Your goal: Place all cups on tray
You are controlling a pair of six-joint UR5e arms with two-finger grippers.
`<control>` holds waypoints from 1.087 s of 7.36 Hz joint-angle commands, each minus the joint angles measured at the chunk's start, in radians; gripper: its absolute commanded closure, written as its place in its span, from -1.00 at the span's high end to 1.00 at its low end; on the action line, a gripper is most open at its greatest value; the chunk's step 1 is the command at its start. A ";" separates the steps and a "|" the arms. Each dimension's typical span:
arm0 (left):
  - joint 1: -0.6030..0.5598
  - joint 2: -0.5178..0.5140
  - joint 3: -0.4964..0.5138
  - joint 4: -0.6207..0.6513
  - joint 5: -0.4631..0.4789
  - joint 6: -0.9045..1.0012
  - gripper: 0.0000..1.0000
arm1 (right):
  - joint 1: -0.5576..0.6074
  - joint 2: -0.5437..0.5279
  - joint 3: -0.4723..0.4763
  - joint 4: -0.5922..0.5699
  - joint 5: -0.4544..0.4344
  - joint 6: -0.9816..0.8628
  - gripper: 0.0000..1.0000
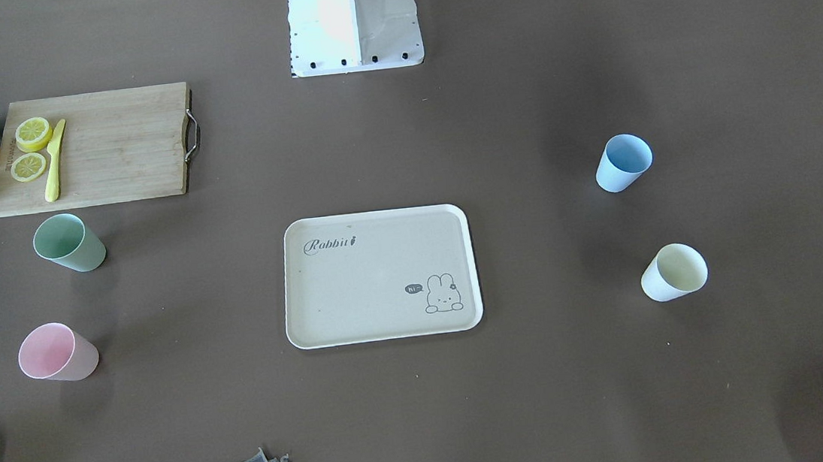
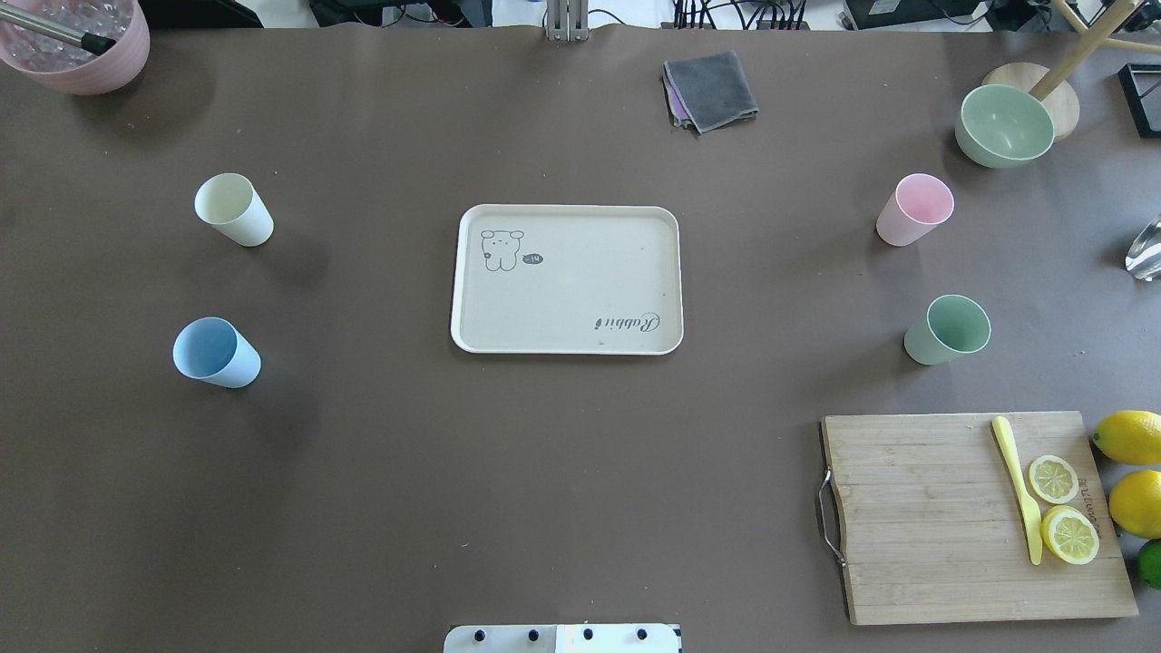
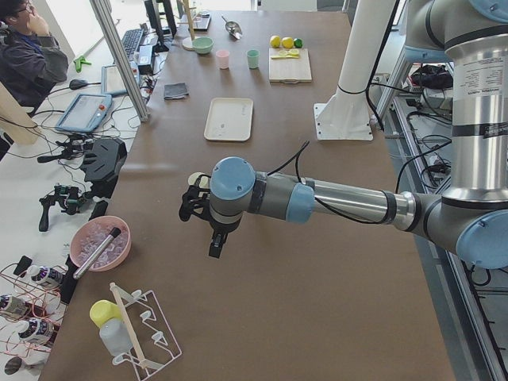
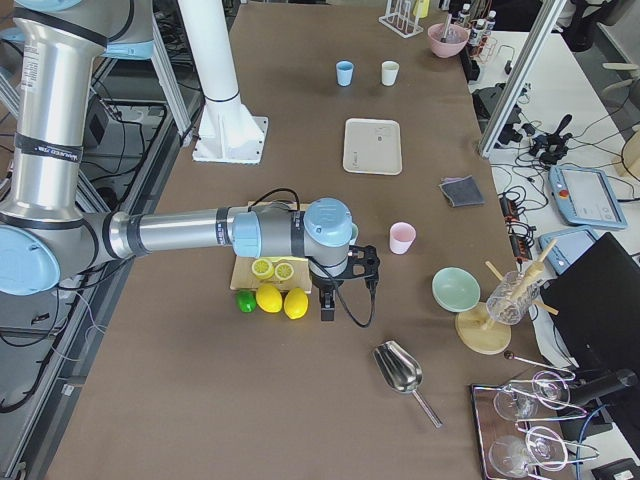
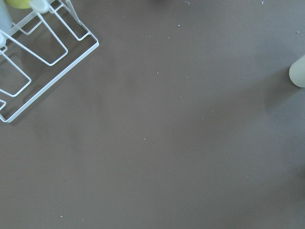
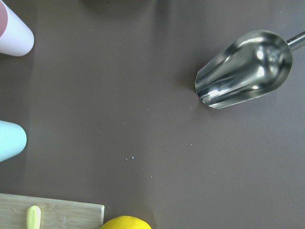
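Note:
The beige Rabbit tray [image 2: 580,290] lies bare at the table's middle, also in the front view [image 1: 376,295]. The cream-yellow cup [image 2: 233,209] and light blue cup [image 2: 215,353] stand left of it. The pink cup [image 2: 914,209] and green cup [image 2: 947,329] stand right of it. All stand upright on the table. My left gripper [image 3: 197,208] hovers beyond the cream cup, near the table's left end. My right gripper [image 4: 345,272] hovers by the lemons at the right end. I cannot tell whether either is open or shut. Neither wrist view shows fingers.
A wooden cutting board [image 2: 916,517] with lemon slices and a yellow knife, and whole lemons [image 2: 1129,435], lie at the near right. A green bowl [image 2: 1004,125], grey cloth [image 2: 710,89], pink bowl [image 2: 86,45], metal scoop [image 6: 243,69] and wire rack [image 5: 33,57] sit around the edges.

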 commanded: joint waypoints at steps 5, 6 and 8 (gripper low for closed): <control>0.000 -0.116 0.107 -0.181 -0.044 -0.090 0.97 | 0.055 0.017 -0.049 0.238 0.002 0.045 1.00; 0.003 -0.134 0.101 -0.219 -0.052 -0.090 0.97 | 0.055 0.023 -0.066 0.311 0.002 0.072 1.00; 0.110 -0.189 0.111 -0.264 -0.058 -0.168 0.97 | 0.009 0.096 -0.079 0.314 0.003 0.275 1.00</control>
